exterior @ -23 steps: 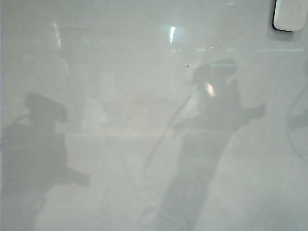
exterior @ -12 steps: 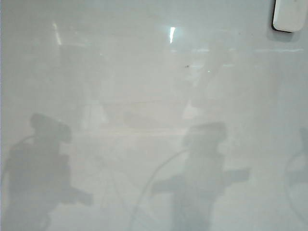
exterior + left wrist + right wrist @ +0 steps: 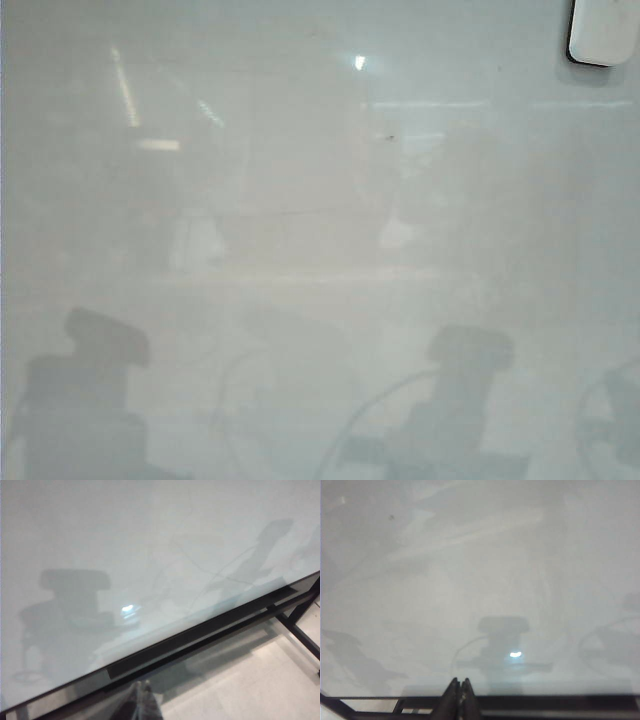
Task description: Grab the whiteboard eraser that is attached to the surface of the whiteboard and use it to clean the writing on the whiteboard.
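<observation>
So the whiteboard eraser (image 3: pixel 603 32) sits stuck on the whiteboard (image 3: pixel 300 200) at its far right corner, nothing touching it. Right end effector (image 3: pixel 459 692) is pressed together and empty, hanging just off the near edge. Left end effector (image 3: pixel 145 700) is off that edge too; fingers look closed, holding nothing.

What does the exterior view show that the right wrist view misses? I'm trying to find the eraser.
Only the exterior view shows the whiteboard eraser, stuck at the board's top right corner. Only the right wrist view shows the right gripper, shut and empty, beyond the board's dark lower frame. Both share the glossy whiteboard with arm shadows and a tiny dark speck; neither shows red writing.
</observation>
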Tool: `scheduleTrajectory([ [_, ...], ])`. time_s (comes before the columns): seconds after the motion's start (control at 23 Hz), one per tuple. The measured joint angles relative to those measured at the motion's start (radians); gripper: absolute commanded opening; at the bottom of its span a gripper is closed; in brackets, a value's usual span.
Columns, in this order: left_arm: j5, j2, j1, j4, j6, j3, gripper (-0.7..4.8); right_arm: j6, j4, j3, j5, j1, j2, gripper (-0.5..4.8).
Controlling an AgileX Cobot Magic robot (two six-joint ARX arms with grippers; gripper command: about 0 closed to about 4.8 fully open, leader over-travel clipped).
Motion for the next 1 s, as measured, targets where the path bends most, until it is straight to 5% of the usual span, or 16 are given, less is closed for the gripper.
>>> scheduleTrajectory([
  [0.3,0.000,0.000,0.000,0.030,0.000,-0.090,-0.05,0.003,-0.003,-0.103,0.104,0.000,0.000,-0.06],
  [0.57,-0.019,-0.001,0.000,0.173,0.001,-0.119,-0.05,-0.209,0.016,-0.123,0.169,0.000,0.003,-0.06],
  [0.78,-0.079,-0.001,0.000,0.294,0.023,-0.158,-0.05,-0.222,0.016,-0.125,0.307,0.000,0.003,-0.06],
  [1.0,-0.130,-0.002,0.000,0.300,0.023,-0.166,-0.05,-0.222,0.016,-0.125,0.314,0.000,0.003,-0.06],
])
